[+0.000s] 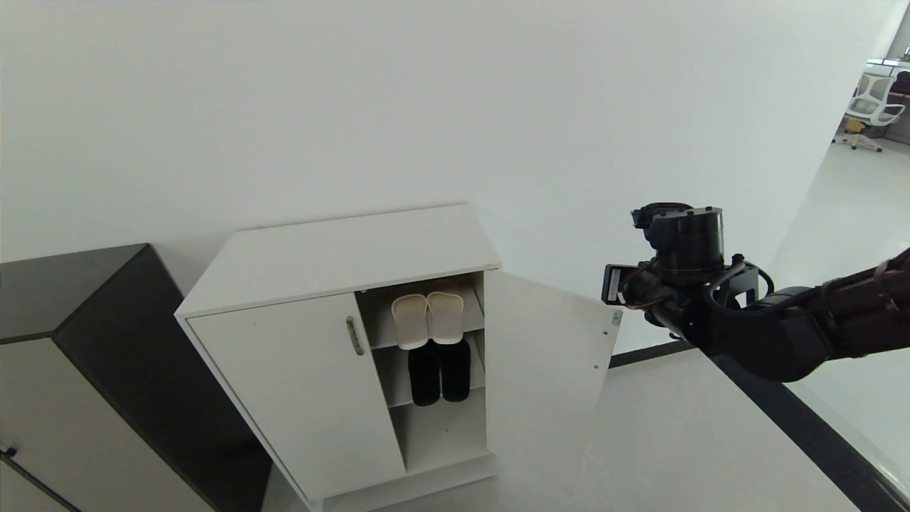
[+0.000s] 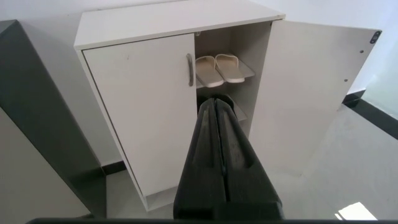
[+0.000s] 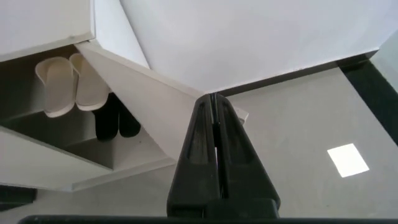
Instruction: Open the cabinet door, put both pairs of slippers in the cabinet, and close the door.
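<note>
right gripper (image 3: 214,101) is being held with its fingers (image 3: 200,130) pressed together, beside the open cabinet door (image 3: 155,102) | white slippers (image 3: 65,84) are being borne on the upper shelf (image 3: 34,123) | black slippers (image 3: 115,121) are being borne on the shelf below (image 3: 127,149) | bright patch (image 3: 348,160) is being cast on the floor (image 3: 298,118)

The right door (image 1: 547,355) stands swung open, exposing 3 shelves. The left door (image 1: 298,391) is closed and blocks that half. White slippers (image 1: 429,320) occupy the top shelf, black slippers (image 1: 439,370) the middle one. The bottom shelf (image 1: 441,434) gives free passage. A dark cabinet (image 1: 106,334) flanks the left side.
</note>
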Robot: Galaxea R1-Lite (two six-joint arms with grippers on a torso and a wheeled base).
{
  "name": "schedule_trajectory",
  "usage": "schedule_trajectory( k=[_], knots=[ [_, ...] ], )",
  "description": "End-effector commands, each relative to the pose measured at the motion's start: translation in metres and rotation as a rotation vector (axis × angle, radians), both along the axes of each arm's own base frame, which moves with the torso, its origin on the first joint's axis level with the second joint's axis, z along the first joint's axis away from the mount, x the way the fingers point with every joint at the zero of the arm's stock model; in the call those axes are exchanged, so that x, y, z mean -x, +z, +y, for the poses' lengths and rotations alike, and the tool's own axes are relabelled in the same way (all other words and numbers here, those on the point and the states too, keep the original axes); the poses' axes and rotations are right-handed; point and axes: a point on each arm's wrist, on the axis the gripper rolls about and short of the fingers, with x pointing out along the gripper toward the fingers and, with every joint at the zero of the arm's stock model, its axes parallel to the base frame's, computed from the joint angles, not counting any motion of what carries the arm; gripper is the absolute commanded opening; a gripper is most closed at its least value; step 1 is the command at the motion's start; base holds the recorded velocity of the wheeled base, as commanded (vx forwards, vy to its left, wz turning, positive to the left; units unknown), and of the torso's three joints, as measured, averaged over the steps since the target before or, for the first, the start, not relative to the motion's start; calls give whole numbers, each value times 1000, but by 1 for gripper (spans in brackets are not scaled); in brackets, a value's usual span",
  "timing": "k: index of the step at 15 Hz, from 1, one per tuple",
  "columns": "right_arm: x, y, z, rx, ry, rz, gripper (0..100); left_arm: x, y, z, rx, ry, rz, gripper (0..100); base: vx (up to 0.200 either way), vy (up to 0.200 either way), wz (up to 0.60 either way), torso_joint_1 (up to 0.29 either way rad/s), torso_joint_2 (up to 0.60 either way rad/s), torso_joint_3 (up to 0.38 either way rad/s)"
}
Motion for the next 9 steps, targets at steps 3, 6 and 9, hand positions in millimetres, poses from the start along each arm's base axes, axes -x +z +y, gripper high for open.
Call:
schedule_trajectory(
  k=[3, 6, 9],
  knots=[
    [-35, -29, -5, -13, -31, 19, 0, 0, 0, 0, 0, 0, 0, 0, 0, 0, 0, 0, 0, 0],
    [-48, -41, -7, -10, -45, 29, 0, 0, 0, 0, 0, 0, 0, 0, 0, 0, 0, 0, 0, 0],
    [-60, -55, -11, -16, -55, 52, 0, 0, 0, 0, 0, 0, 0, 0, 0, 0, 0, 0, 0, 0]
  ],
)
